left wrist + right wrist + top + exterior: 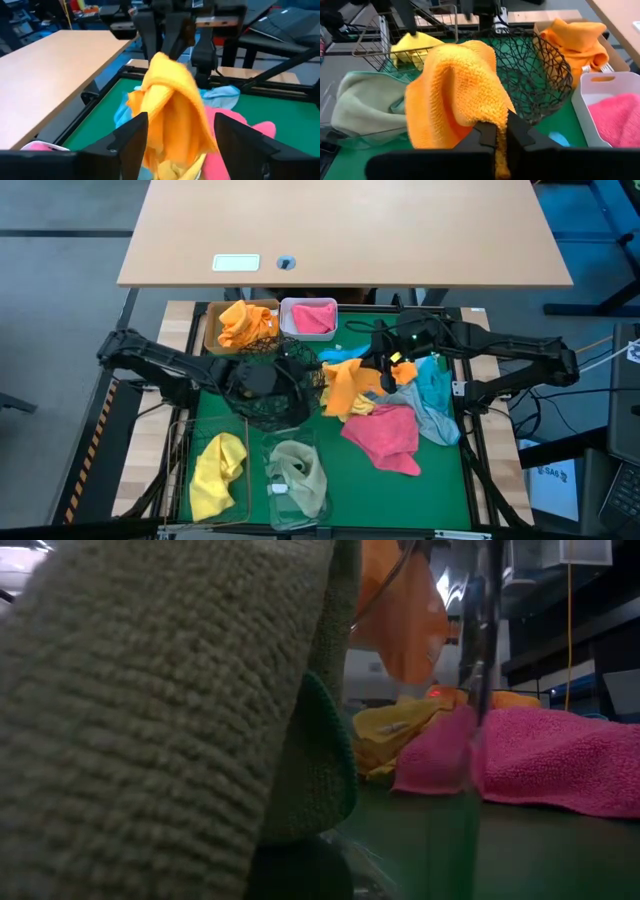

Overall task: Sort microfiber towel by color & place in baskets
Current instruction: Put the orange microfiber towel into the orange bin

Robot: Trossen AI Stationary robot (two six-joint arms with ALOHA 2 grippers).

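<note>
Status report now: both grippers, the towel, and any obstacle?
Right gripper shut on orange towel, lifted. Left gripper open, facing it. Black mesh bowl close ahead.

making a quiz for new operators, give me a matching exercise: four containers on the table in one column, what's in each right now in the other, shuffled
Containers:
1. tan rectangular box
2. white rounded tub
3. rectangular wire basket
4. clear plastic tub

Contents:
A. pale olive-green towel
B. orange towel
C. yellow towel
D. pink towel

Pairs: 1-B, 2-D, 3-C, 4-A
</note>
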